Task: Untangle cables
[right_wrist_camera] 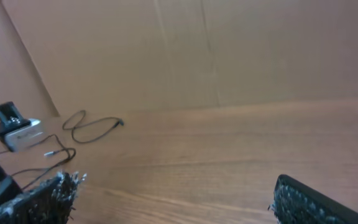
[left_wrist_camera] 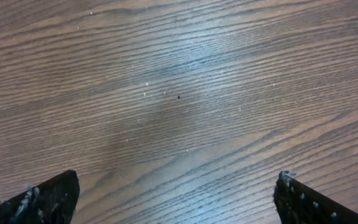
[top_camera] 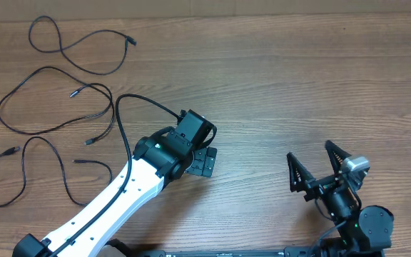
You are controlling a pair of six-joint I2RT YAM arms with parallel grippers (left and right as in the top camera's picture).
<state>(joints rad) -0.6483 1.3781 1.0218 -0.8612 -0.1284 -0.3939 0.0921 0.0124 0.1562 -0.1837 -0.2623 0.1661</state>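
Closest to the base, the right gripper (top_camera: 309, 151) hangs over the bare table (top_camera: 298, 78), fingers spread wide with nothing between them. Further out, the left gripper (top_camera: 204, 160) points down at mid-table, likewise spread and empty; its wrist view shows only wood grain. Well apart from both, at the far left, the cables (top_camera: 72, 93) lie as three loose strands, none seeming to cross another. By that, the untangling looks finished, and both arms sit clear, probably so as not to snag a cord.

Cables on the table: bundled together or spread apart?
Spread apart: overhead, the cables lie as three separate loose strands on the table, not bundled.
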